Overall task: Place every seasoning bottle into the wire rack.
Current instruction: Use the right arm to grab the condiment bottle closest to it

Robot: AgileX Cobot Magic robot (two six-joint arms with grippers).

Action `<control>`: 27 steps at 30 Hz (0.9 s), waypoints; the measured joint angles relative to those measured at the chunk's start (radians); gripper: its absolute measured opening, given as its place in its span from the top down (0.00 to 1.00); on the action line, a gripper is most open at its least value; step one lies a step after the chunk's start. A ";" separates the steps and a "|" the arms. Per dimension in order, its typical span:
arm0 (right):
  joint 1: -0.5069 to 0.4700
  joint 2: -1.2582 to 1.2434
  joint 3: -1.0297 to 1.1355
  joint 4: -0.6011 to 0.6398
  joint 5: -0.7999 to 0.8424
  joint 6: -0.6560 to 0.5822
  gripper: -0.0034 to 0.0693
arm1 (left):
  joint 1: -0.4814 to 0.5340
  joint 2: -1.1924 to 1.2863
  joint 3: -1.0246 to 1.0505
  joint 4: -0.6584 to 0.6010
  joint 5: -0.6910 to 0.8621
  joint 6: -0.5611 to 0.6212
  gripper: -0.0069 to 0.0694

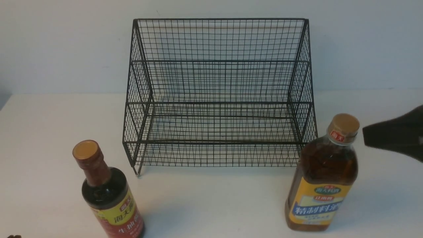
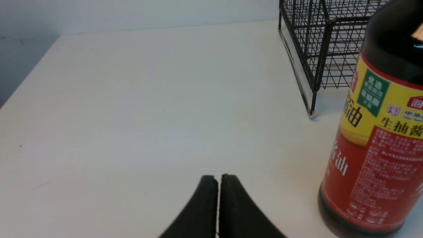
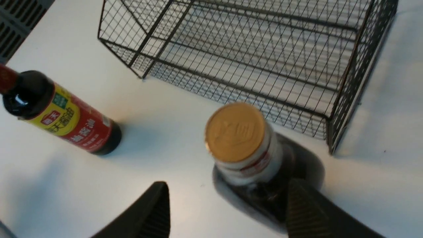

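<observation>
**Two bottles stood on desk, outside rack**

Both are seen upright on the desk (image 1: 211,205), in front of the wire rack (image 1: 218,99). The soy-sauce btl (image 1: 109,201) is placed near the rack's front-left corner, and the amber btl (image 1: 322,185) near its front-right corner. L fingers (image 2: 213,185) are pressed together w/ nothing held, low over the desk beside the soy-sauce btl. R fingers (image 1: 373,135) are spread wide w/ nothing held, at cap height to the right of the amber btl and apart from it.
</observation>
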 joint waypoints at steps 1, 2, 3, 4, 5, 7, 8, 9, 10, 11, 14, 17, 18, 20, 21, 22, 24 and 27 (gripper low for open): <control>0.000 0.006 0.000 0.005 -0.010 -0.016 0.29 | 0.000 0.000 0.000 0.000 0.000 0.000 0.92; 0.001 0.011 0.000 0.013 -0.016 -0.033 0.28 | 0.000 0.000 0.000 0.000 0.000 0.000 0.92; 0.006 0.019 0.000 0.024 -0.023 -0.052 0.25 | 0.000 0.000 0.000 0.000 0.000 0.000 0.92; 0.022 0.033 0.000 0.033 -0.037 -0.078 0.21 | 0.000 0.000 0.000 0.000 0.000 0.000 0.92; 0.025 0.036 0.000 0.034 -0.037 -0.081 0.21 | 0.000 0.000 0.000 0.000 0.000 0.000 0.92; 0.072 0.066 0.000 0.037 -0.064 -0.106 0.16 | 0.000 0.000 0.000 0.000 0.000 0.000 0.92; 0.093 0.081 0.000 0.035 -0.081 -0.110 0.15 | 0.000 0.000 0.000 0.000 0.000 0.000 0.92; 0.117 0.104 0.000 0.021 -0.103 -0.113 0.14 | 0.000 0.000 0.000 0.000 0.000 0.000 0.92; 0.121 0.104 0.000 0.018 -0.107 -0.113 0.14 | 0.000 0.000 0.000 0.000 0.000 0.000 0.92; 0.141 0.124 0.000 -0.001 -0.131 -0.112 0.14 | 0.000 0.000 0.000 0.000 0.000 0.000 0.92; 0.174 0.161 0.000 -0.043 -0.186 -0.098 0.13 | 0.000 0.000 0.000 0.000 0.000 0.000 0.92; 0.185 0.196 0.000 -0.058 -0.204 -0.096 0.14 | 0.000 0.000 0.000 0.000 0.000 0.000 0.92; 0.185 0.198 0.000 -0.059 -0.204 -0.096 0.14 | 0.000 0.000 0.000 0.000 0.000 0.000 0.92; 0.186 0.220 0.000 -0.064 -0.208 -0.095 0.14 | 0.000 0.000 0.000 0.000 0.000 0.000 0.92; 0.186 0.223 0.000 -0.065 -0.208 -0.095 0.14 | 0.000 0.000 0.000 0.000 0.000 0.000 0.92; 0.186 0.230 0.000 -0.068 -0.208 -0.095 0.15 | 0.000 0.000 0.000 0.000 0.000 0.000 0.92; 0.186 0.236 0.000 -0.075 -0.201 -0.093 0.17 | 0.000 0.000 0.000 0.000 0.000 0.000 0.92; 0.187 0.243 0.000 -0.098 -0.174 -0.075 0.28 | 0.000 0.000 0.000 0.000 0.000 0.000 0.92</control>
